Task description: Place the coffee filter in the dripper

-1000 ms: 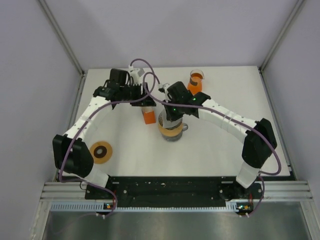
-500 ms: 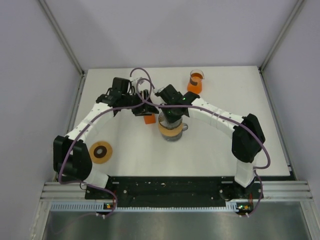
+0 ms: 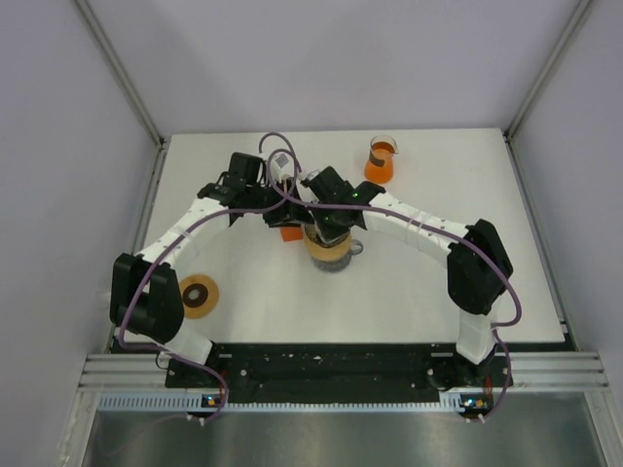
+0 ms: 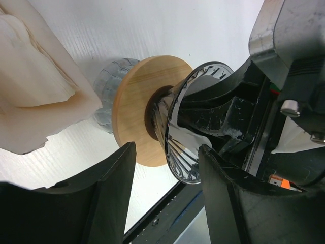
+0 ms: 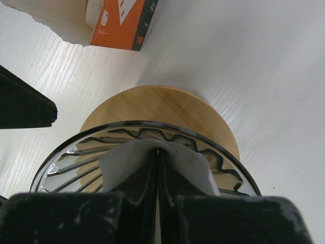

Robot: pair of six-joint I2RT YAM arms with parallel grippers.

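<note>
The dripper (image 3: 332, 249) is a clear ribbed glass cone (image 5: 76, 152) on a tan wooden collar (image 5: 167, 104), standing on a glass jug at the table's middle. My right gripper (image 5: 157, 152) is shut on the white paper coffee filter (image 5: 118, 163), which drapes over its fingertips inside the cone. In the top view this gripper (image 3: 326, 224) sits right over the dripper. My left gripper (image 4: 167, 195) is open and empty, its jaws either side of the cone's rim (image 4: 179, 152), close beside the right gripper.
An orange carton (image 5: 123, 23) with cream paper filters (image 4: 30, 86) stands just left of the dripper (image 3: 288, 233). An orange-filled beaker (image 3: 382, 159) stands at the back. A tan ring with a dark centre (image 3: 199, 295) lies at the near left.
My left gripper has come down a little beside the dripper. My right gripper has shifted slightly down over the dripper with the filter in it.
</note>
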